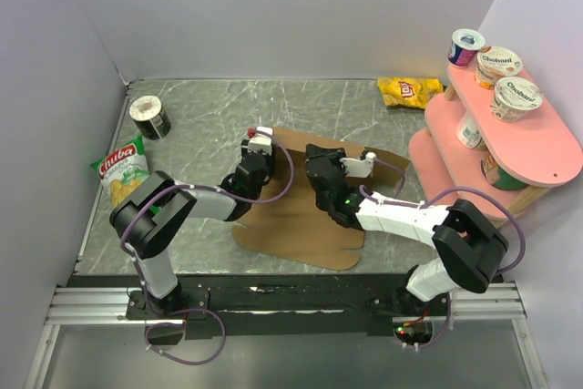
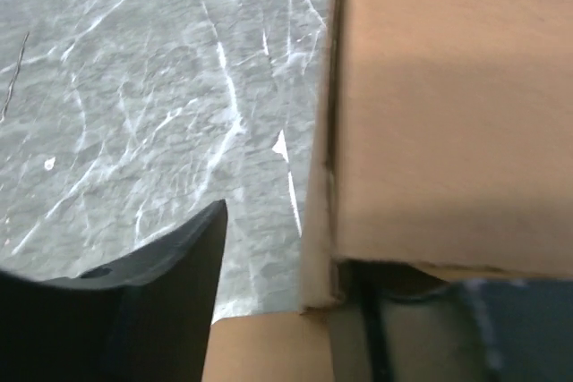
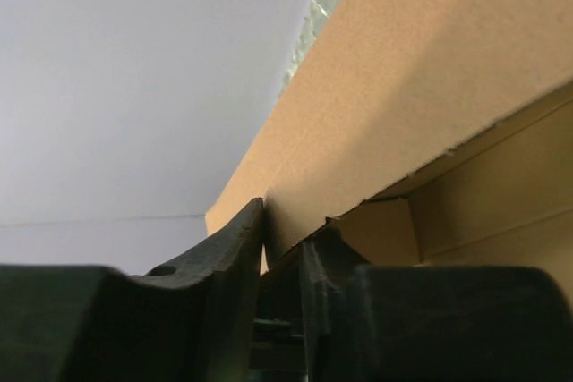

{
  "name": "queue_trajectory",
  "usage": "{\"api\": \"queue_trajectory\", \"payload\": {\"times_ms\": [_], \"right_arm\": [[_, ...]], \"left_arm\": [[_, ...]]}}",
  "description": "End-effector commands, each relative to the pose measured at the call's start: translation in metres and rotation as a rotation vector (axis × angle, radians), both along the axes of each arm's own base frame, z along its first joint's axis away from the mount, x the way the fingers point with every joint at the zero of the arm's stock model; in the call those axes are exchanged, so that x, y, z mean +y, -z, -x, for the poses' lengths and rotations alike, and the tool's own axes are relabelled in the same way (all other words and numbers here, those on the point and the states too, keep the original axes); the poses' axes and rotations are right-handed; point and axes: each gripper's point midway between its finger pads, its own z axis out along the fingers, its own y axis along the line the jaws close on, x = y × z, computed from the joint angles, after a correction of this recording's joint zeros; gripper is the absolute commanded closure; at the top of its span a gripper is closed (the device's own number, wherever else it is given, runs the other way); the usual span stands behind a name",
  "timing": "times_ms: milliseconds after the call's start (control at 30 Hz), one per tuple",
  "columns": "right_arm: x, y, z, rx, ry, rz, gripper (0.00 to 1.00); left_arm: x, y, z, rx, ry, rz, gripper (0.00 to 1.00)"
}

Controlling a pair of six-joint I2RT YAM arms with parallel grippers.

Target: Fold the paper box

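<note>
The box (image 1: pixel 296 225) lies as a brown sheet in the middle of the desk (image 1: pixel 200 116), mostly flat, with both arms reaching over it from the near edge. The left hand (image 1: pixel 258 145) sits at the box's far left corner. Up close its jaws stand apart: one dark finger (image 2: pixel 170 292) is clear of the cardboard, with bare desk between it and a raised panel. The right hand (image 1: pixel 317 159) is over the box's far middle. Its two fingers (image 3: pixel 233 257) stand close on either side of a flap's edge, though I cannot tell whether they are pressing it. Left of the box are a green chip bag (image 1: pixel 123 170) and a dark tin (image 1: pixel 149 117). Beyond it to the right lies a yellow bag (image 1: pixel 410 90), and right of it stands a pink shelf (image 1: pixel 547 148) carrying yogurt cups (image 1: pixel 517 97).
</note>
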Motion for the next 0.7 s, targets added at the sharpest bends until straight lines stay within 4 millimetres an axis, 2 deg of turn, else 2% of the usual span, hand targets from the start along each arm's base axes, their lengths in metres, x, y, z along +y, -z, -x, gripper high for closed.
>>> {"api": "queue_trajectory", "payload": {"times_ms": [0,200,267,433,500,600,667], "right_arm": [[-0.012,0.012,0.010,0.038,-0.006,0.117,0.68],[-0.010,0.004,0.010,0.016,-0.019,0.105,0.51],[-0.010,0.003,0.011,0.006,-0.029,0.117,0.47],[-0.010,-0.010,0.012,-0.020,-0.042,0.113,0.19],[-0.010,-0.014,0.013,-0.027,-0.051,0.112,0.09],[-0.009,-0.019,0.016,-0.029,-0.071,0.108,0.01],[-0.010,-0.024,0.019,-0.032,-0.079,0.103,0.00]], "left_arm": [[0.024,-0.004,0.002,0.027,-0.072,0.009,0.43],[0.018,-0.004,0.015,0.051,0.005,0.019,0.24],[0.009,-0.012,0.020,0.032,0.076,0.028,0.19],[0.002,-0.005,0.032,0.041,0.157,0.036,0.04],[-0.002,-0.002,0.031,0.044,0.177,0.045,0.03],[-0.008,0.002,0.027,0.062,0.189,0.069,0.03],[-0.008,0.002,0.020,0.072,0.170,0.100,0.03]]}}
